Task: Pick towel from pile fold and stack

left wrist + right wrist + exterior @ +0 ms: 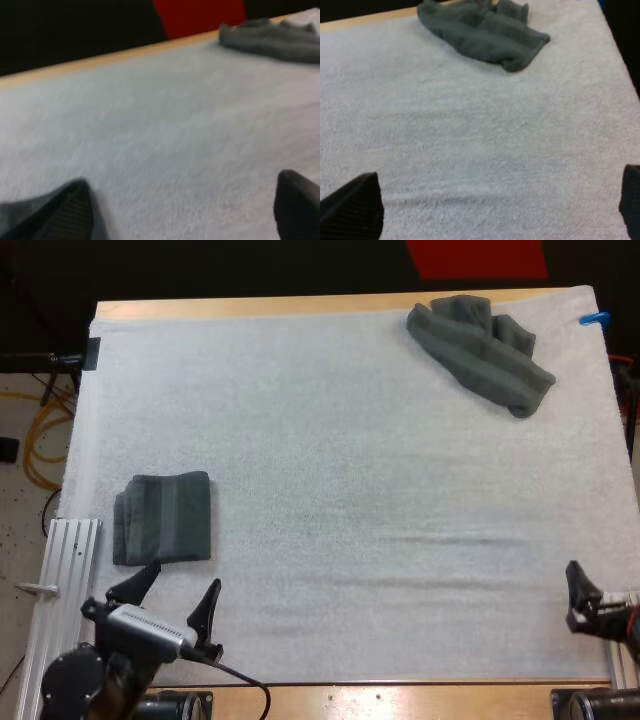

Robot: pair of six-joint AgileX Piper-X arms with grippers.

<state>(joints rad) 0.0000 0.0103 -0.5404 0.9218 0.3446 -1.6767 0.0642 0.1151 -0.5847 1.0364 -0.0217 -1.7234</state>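
Observation:
A crumpled dark grey-green towel lies at the far right corner of the white mat. A folded towel rests flat near the mat's left edge. My left gripper hovers just in front of the folded towel, open and holding nothing. At the mat's near right edge sits my right gripper, also open. In the left wrist view the wide-apart fingers frame bare mat, with the crumpled towel far off. The right wrist view has its fingers spread over the mat, the crumpled towel ahead.
A metal rail runs along the table's left side beside the folded towel. The wooden table edge borders the mat at the far side. A broad stretch of mat separates the two towels.

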